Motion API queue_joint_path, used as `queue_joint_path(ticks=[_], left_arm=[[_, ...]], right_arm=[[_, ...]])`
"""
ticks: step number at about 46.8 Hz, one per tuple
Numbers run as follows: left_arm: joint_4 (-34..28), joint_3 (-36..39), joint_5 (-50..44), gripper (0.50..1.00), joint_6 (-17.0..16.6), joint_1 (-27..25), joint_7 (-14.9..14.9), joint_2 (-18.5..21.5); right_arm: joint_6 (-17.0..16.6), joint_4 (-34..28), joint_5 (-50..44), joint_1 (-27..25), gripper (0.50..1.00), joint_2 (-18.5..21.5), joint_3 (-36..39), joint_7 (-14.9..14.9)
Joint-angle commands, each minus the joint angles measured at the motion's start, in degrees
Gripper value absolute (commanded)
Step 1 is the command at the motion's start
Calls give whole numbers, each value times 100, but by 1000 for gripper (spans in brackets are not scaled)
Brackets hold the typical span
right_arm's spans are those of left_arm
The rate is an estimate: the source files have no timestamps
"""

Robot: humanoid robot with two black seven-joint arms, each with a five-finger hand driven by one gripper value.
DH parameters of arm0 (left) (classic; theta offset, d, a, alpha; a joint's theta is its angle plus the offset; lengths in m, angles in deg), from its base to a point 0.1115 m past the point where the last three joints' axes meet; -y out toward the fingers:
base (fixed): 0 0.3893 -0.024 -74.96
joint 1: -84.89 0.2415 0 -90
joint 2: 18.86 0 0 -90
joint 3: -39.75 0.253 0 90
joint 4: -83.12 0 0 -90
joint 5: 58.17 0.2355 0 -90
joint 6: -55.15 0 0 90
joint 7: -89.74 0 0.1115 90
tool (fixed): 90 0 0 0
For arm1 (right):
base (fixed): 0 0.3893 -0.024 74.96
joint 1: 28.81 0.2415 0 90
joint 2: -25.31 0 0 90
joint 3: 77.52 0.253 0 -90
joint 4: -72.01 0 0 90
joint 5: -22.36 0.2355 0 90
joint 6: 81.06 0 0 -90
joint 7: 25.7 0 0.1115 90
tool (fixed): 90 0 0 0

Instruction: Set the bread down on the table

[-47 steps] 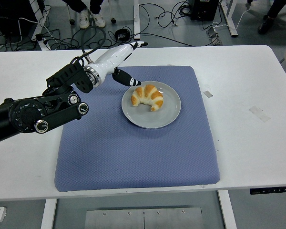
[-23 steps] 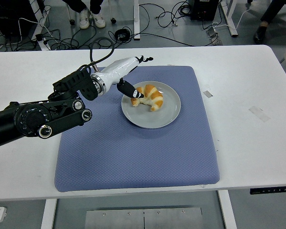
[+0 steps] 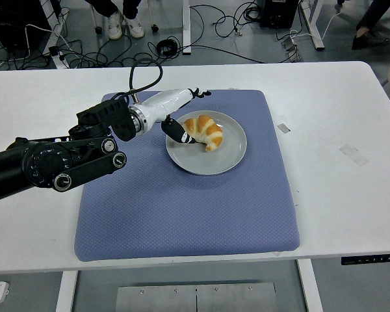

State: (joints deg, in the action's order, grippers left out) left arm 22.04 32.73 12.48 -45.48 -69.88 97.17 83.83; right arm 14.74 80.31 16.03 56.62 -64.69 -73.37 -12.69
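A golden croissant (image 3: 204, 130) lies on a grey round plate (image 3: 214, 162) on the blue mat (image 3: 182, 208). My left hand (image 3: 185, 110), white with black fingertips, reaches in from the left and hovers at the croissant's left end. Its fingers are spread: the thumb tip (image 3: 181, 135) touches the plate side of the bread, while the other fingertips (image 3: 200, 95) stay above and behind it. The hand holds nothing. My right arm is out of view.
The white table (image 3: 338, 123) has bare surface to the right and left of the mat. Small tape marks (image 3: 353, 154) lie on the right side. Cables and a person's shoes show on the floor beyond the far edge.
My left hand has moved right and down towards the plate, and its thumb has come against the croissant's left end. The croissant has not moved.
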Motion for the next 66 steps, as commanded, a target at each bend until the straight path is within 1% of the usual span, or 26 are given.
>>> queue_joint_path(ticks=[1,10,21,25,30,36,48,58,66], left_arm=[[8,8,142,939,16,17,65,-20],[8,60,204,940,43,17,100,-38],[17,78,204,952,254,26,100,-38],[26,78,204,952,263,26,100,-38],[105,87,222,940,298,26,100,-47],[158,78,450,924,403,26,109,-56],[439,69,459,895,465,-1,92,-275],[544,52,450,892,473,-71,83,-372],[755,60,450,878,473,-62,65,-583]], right_arm=[[0,5,0,0,1000,0,-2,0],[0,5,0,0,1000,0,7,0],[0,-4,0,0,1000,0,-2,0],[0,5,0,0,1000,0,7,0],[0,5,0,0,1000,0,-2,0],[0,5,0,0,1000,0,-2,0],[0,-4,0,0,1000,0,-2,0],[0,5,0,0,1000,0,-2,0],[0,5,0,0,1000,0,-2,0]])
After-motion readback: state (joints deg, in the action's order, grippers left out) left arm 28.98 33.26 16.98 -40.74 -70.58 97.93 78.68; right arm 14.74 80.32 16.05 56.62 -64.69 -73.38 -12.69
